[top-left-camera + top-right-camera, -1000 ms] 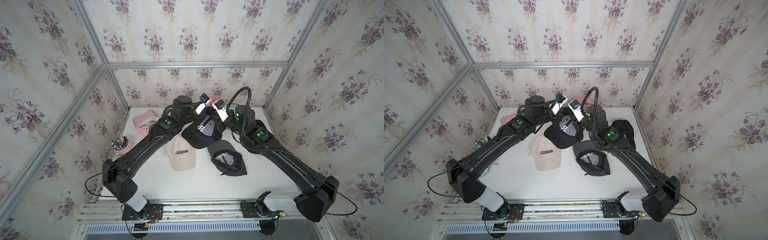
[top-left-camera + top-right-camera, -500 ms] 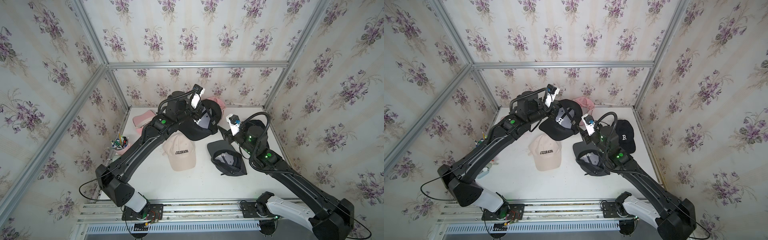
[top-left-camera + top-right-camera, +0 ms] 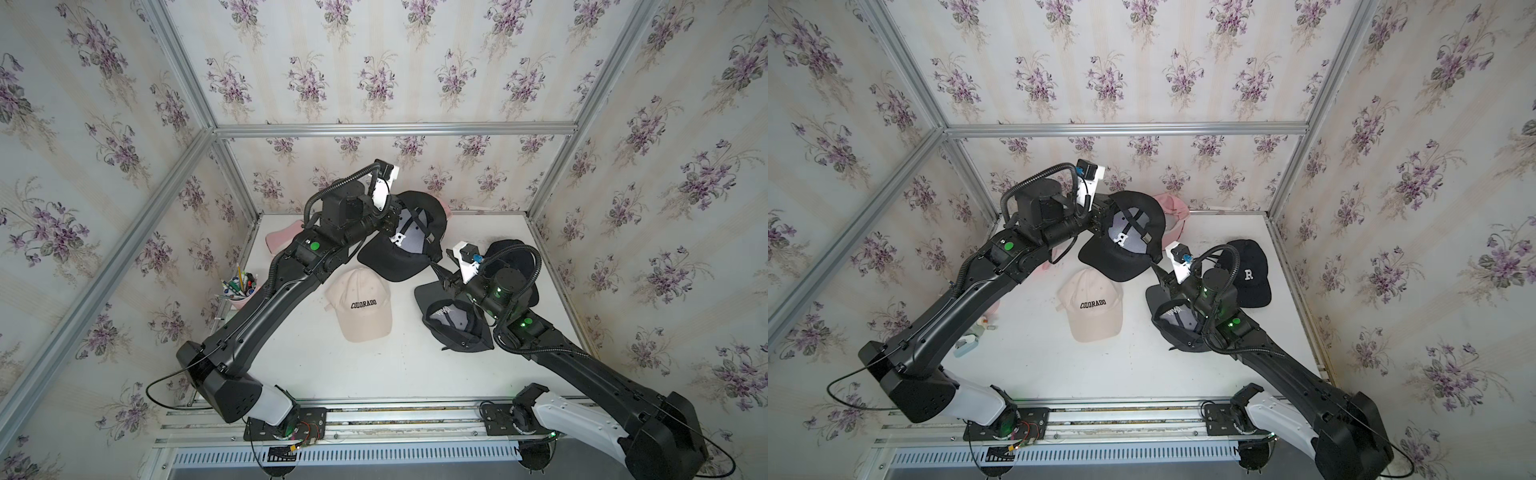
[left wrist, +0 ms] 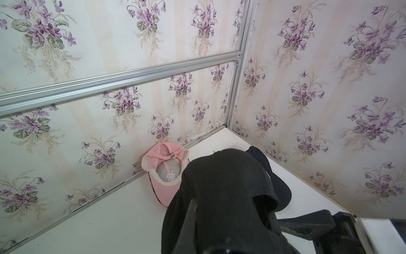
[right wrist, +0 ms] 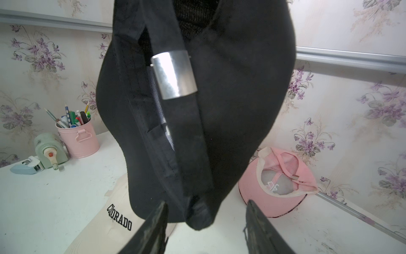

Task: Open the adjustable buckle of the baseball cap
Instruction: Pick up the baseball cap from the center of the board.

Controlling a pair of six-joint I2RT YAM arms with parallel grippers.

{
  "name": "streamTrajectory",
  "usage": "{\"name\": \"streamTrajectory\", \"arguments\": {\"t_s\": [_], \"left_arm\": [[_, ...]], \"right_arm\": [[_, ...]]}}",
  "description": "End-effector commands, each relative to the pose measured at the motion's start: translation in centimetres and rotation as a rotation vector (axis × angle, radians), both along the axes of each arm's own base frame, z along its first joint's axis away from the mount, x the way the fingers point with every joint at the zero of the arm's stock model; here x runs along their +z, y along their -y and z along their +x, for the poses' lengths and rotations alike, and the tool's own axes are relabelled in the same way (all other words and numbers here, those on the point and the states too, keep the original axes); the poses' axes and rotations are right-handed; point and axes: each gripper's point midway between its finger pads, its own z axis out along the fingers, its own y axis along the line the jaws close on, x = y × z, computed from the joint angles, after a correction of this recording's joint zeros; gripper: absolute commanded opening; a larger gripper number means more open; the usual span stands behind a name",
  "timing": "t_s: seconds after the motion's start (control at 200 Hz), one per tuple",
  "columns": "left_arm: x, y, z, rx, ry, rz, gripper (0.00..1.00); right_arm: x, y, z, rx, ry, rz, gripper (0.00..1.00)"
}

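A black baseball cap point(image 3: 409, 245) point(image 3: 1125, 249) hangs above the back of the table, inside facing up, in both top views. My left gripper point(image 3: 390, 218) point(image 4: 208, 213) is shut on its crown cloth; one finger point(image 4: 190, 217) shows and the other is hidden under the cloth. The silver metal buckle point(image 5: 174, 74) sits on the black strap, also visible in a top view as the buckle point(image 3: 1146, 238). My right gripper point(image 5: 206, 203) point(image 3: 441, 275) stands open just below the cap's hanging end, which lies between its fingers without touching them.
A beige COLORADO cap point(image 3: 361, 307) lies mid-table. An upturned black cap point(image 3: 453, 328) lies under my right arm, another black R cap point(image 3: 1246, 274) behind it. A pink cap point(image 5: 281, 182) sits by the back wall. A pink pen cup point(image 5: 79, 140) and green sharpener point(image 5: 49, 151) stand at the left edge.
My left gripper has lifted the black cap up and back. My right gripper has come off the cap, opened, and drawn back toward the front right.
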Motion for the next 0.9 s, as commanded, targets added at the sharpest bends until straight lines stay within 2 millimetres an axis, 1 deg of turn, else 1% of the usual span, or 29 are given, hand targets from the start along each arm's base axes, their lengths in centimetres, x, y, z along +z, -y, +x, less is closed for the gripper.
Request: {"name": "streamTrajectory", "arguments": {"t_s": [0.0,0.23,0.38,0.43,0.535,0.749,0.819,0.894], "left_arm": [[0.9,0.0,-0.4,-0.008,0.010,-0.043,0.00],[1.0,-0.3,-0.7,-0.001,0.007,-0.062,0.00],[1.2,-0.5,-0.7,0.007,0.007,-0.074,0.00],[1.2,-0.5,-0.8,0.004,0.008,-0.075,0.00],[1.0,-0.5,-0.8,0.004,0.002,-0.075,0.00],[0.3,-0.9,-0.7,0.016,-0.022,-0.091,0.00],[-0.3,-1.0,-0.7,0.018,-0.036,-0.081,0.10],[-1.4,-0.9,-0.7,0.012,-0.060,-0.063,0.24]], "right_arm": [[2.3,-0.3,0.2,0.009,0.057,0.096,0.53],[2.5,-1.5,0.8,0.047,0.052,0.124,0.43],[2.3,-2.2,1.2,0.069,0.032,0.126,0.40],[2.3,-2.2,1.2,0.067,0.032,0.129,0.36],[2.9,-1.7,1.2,0.047,0.050,0.149,0.21],[3.6,-0.5,1.0,-0.005,0.083,0.159,0.07],[4.3,-0.1,0.8,-0.021,0.101,0.163,0.03],[4.9,0.4,1.2,-0.057,0.100,0.157,0.00]]}}
